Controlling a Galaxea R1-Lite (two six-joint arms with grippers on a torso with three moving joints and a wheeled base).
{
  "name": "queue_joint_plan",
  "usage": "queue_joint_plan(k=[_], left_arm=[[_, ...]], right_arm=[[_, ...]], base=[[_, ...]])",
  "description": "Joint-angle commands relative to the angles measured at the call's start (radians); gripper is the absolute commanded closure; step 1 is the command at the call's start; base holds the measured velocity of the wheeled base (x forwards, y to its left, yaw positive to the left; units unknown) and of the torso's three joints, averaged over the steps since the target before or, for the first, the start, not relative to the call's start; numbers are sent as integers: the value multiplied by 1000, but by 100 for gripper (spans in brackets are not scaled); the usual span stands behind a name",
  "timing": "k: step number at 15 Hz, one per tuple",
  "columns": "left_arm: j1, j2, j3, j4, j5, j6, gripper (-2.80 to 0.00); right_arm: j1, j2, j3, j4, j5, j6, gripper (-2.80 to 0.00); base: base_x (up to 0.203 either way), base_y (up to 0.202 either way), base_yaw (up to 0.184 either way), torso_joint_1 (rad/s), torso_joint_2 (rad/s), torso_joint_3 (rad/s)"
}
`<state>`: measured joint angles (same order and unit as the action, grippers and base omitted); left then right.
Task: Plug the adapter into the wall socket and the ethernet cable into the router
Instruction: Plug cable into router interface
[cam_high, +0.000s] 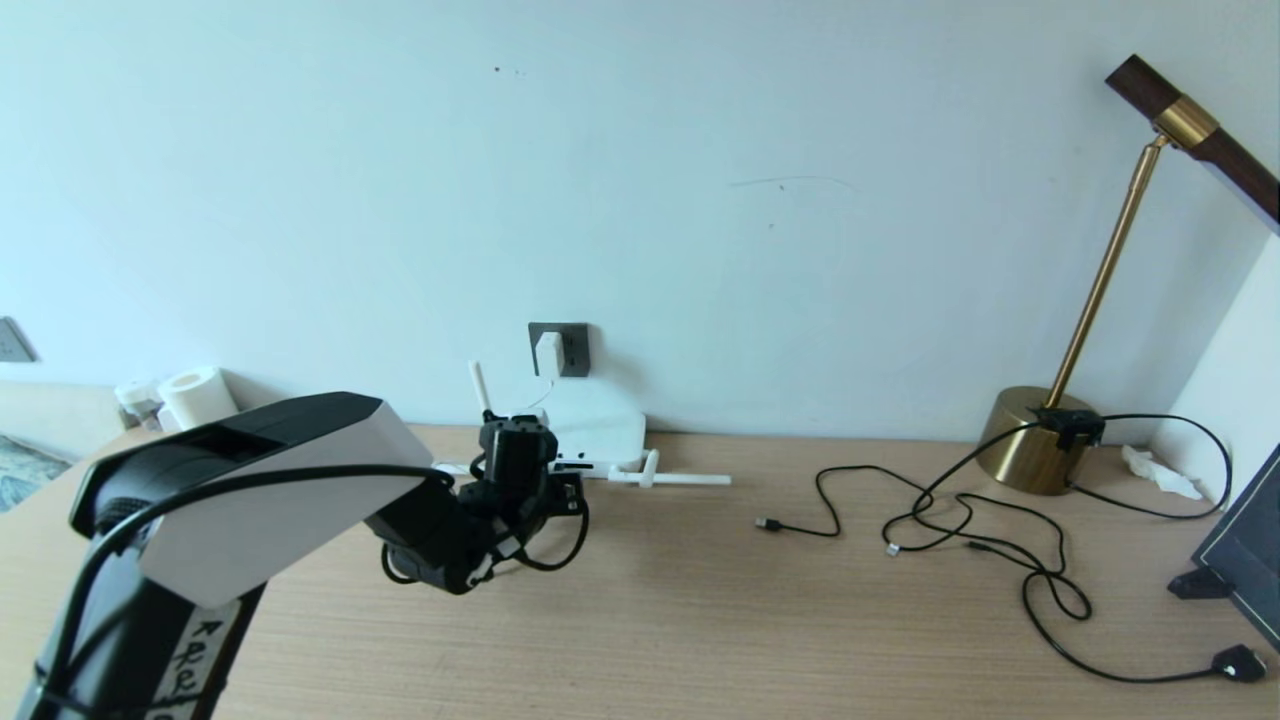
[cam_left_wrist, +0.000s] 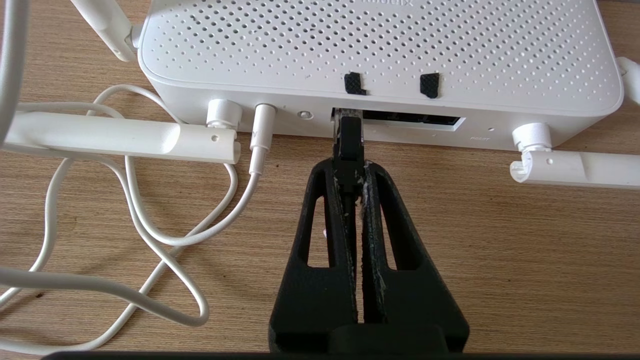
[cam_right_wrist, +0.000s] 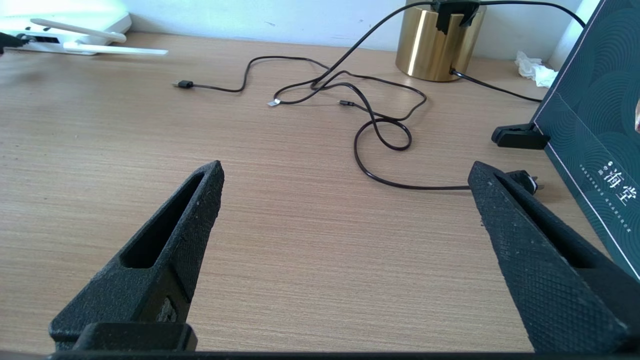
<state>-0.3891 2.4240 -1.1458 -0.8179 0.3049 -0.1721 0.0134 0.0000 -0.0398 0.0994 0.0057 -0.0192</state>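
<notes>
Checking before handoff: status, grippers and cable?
Left gripper shut on ethernet cable, plug at router port. Right gripper open, idle. Adapter in wall socket.

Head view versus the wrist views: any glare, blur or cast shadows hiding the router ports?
Head view: the left gripper blocks the router front. Left wrist view: sharp, evenly lit, ports visible, ethernet cable plug at the slot. Right wrist view: router overexposed, ports unreadable.
</notes>
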Motion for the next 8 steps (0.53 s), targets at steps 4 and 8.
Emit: queue_joint_plan(k=[4, 8], left_arm=[[0, 5, 5, -4, 2, -3, 0], [-1, 4, 6, -4, 2, -3, 0]], right_arm=[[0, 2, 0, 0, 0, -1, -280], [0, 2, 0, 0, 0, -1, -280]], base=[[0, 0, 0, 0, 0, 0], [0, 0, 0, 0, 0, 0]])
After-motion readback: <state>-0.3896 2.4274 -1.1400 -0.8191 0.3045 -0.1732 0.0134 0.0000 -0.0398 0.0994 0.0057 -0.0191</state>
